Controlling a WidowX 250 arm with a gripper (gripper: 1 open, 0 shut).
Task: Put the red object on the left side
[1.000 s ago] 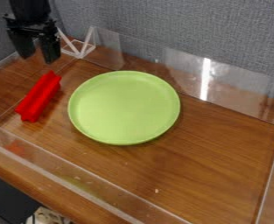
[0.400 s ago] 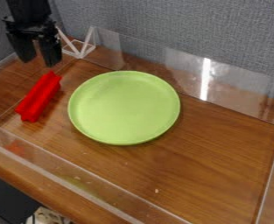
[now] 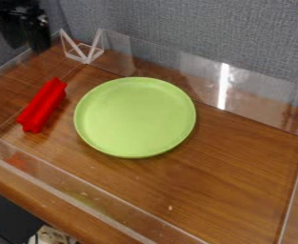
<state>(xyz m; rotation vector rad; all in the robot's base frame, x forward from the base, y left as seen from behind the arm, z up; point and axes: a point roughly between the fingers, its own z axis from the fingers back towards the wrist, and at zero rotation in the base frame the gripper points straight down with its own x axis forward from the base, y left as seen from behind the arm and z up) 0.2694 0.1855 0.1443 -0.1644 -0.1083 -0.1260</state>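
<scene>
The red object (image 3: 42, 103), a small bright red bar, lies flat on the dark brown tabletop (image 3: 228, 181) on its left side, just left of the green plate. My black gripper (image 3: 23, 40) hangs high in the top left corner, well above and behind the red bar, partly cut off by the frame edge. Its fingers stand open with nothing between them, and it touches nothing.
A round lime-green plate (image 3: 136, 116) sits in the middle of the table. Clear plastic walls (image 3: 228, 81) ring the tabletop. A small white wire stand (image 3: 85, 46) sits at the back left by the wall.
The gripper has risen and drawn back toward the top left corner, away from the table. The red bar and the plate have stayed where they were.
</scene>
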